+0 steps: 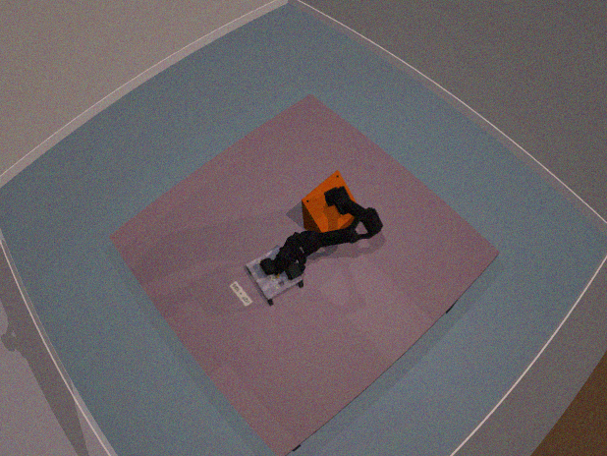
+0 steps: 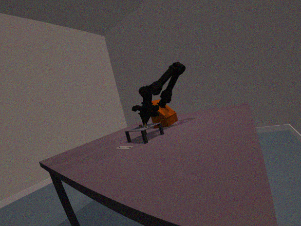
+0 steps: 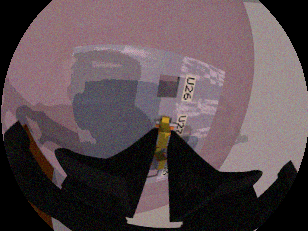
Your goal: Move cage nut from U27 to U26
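Pale walls and a blue floor surround a mauve desk (image 1: 368, 319) (image 2: 195, 158), on which a pale rail plate (image 1: 266, 287) (image 2: 136, 129) (image 3: 150, 61) stands raised on short dark legs. Near the plate, a white printed strip (image 1: 241, 293) (image 2: 124, 147) lies flat on the desk. On another side of the plate is an orange block (image 1: 319, 198) (image 2: 171, 120), and the black arm (image 1: 334, 238) (image 2: 161, 80) rises from it and bends down over the plate. The tool (image 1: 277, 276) (image 2: 145, 124) (image 3: 165, 130) points down at the plate, its fingers nearly shut on the yellow cage nut (image 3: 165, 122). That nut is at the plate's U27 position, beside the printed U27 label (image 3: 181, 124); whether it is seated in the hole or lifted, I cannot tell. Farther along the plate, the square U26 hole (image 3: 168, 86) is empty, next to its own label (image 3: 189, 89). The wings under the plate are hidden.
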`<act>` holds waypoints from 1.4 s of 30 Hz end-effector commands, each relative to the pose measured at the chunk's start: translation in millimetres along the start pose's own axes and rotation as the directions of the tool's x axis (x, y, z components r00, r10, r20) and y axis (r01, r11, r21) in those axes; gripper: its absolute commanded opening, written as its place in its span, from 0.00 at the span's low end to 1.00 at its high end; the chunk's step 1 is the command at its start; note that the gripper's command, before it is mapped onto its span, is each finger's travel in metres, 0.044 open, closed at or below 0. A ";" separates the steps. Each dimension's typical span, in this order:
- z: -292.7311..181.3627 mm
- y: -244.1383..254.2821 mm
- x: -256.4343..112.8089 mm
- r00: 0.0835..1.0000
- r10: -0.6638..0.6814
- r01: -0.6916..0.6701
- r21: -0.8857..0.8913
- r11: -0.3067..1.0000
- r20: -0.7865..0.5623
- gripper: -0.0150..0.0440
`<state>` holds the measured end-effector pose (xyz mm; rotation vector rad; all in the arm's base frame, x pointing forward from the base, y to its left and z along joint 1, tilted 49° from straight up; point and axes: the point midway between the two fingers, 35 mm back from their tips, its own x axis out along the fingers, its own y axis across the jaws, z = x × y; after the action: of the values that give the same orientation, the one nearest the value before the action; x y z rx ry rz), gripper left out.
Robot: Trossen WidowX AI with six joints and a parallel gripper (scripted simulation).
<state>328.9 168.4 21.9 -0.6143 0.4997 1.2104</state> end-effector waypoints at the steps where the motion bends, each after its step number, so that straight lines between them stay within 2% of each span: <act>1: 0.1 0.1 0.1 1.000 0.004 -0.004 -0.002 1.000 0.002 0.30; 42: 0.2 -3.3 0.6 0.999 0.037 -0.037 -0.003 0.999 0.001 0.30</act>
<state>332.2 168.0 22.1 -0.6092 0.5117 1.2412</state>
